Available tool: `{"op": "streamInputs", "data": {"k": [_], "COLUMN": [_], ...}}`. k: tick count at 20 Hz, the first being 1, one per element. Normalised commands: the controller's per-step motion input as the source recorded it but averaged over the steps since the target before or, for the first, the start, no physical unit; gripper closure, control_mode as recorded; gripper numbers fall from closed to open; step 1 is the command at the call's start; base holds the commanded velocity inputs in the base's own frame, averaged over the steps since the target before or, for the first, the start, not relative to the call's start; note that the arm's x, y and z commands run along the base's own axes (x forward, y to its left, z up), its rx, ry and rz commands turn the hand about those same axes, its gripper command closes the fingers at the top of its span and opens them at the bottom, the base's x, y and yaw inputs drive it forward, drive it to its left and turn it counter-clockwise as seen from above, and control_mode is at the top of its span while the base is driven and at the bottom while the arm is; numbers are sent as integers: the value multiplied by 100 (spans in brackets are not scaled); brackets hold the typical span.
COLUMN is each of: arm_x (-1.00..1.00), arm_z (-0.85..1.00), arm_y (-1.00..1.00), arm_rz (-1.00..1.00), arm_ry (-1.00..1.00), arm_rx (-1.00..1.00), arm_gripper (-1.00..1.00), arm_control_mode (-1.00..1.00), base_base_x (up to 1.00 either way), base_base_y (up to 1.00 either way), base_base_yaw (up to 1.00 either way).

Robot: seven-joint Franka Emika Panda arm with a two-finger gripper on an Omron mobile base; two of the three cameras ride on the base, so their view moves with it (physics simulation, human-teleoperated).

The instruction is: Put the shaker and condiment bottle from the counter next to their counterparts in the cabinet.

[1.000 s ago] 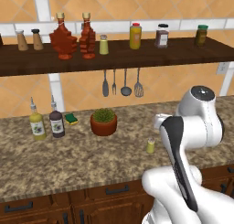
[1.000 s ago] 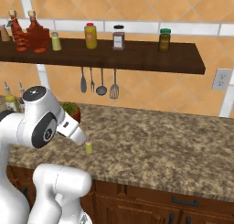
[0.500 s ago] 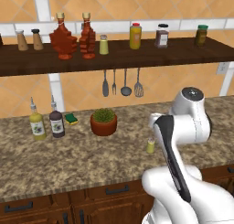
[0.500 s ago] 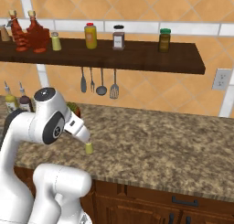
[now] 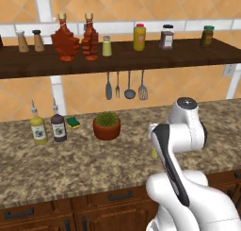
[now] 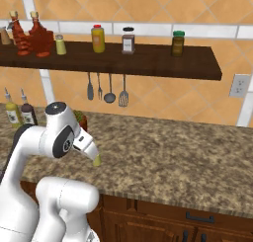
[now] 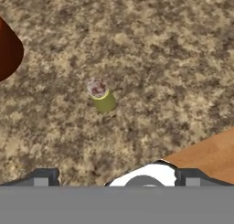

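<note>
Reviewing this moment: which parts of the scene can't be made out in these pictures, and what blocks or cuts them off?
- Small yellow-green shaker with grey cap: in the left base view the white arm covers most of it; in the right base view the arm's hand hides its cap.
- Terracotta plant pot: cut off by the hand view's left edge.
- Jar labels on the dark wooden shelf: too small to read.
- Claw: the tips barely rise above the hand view's bottom edge.

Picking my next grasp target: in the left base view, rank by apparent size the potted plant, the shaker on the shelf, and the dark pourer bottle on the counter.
1. potted plant, widest and bulkiest.
2. dark pourer bottle, taller but slimmer, so this ranking is by bulk.
3. shaker on the shelf, clearly smallest; it stands farther back, which shrinks it somewhat.
</note>
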Motion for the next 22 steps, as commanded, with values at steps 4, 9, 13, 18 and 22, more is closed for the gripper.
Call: {"op": "streamInputs", "data": {"k": [4, 9, 13, 18, 22], "arm_x": [2, 76, 100, 40, 1], "arm_z": [-73, -25, -6, -6, -67], "arm_y": [0, 0, 0, 4, 0], "arm_rz": [0, 0, 0, 0, 0], "arm_ry": [5, 0, 0, 0, 4], "arm_rx": [2, 1, 0, 0, 0], "arm_gripper": [-100, -100, -100, -100, -100], "arm_control_mode": [-100, -100, -100, -100, -100], "base_base_x": [0, 0, 0, 0, 0], "base_base_y": [0, 0, 0, 0, 0], "base_base_yaw": [0, 0, 0, 0, 0]}}
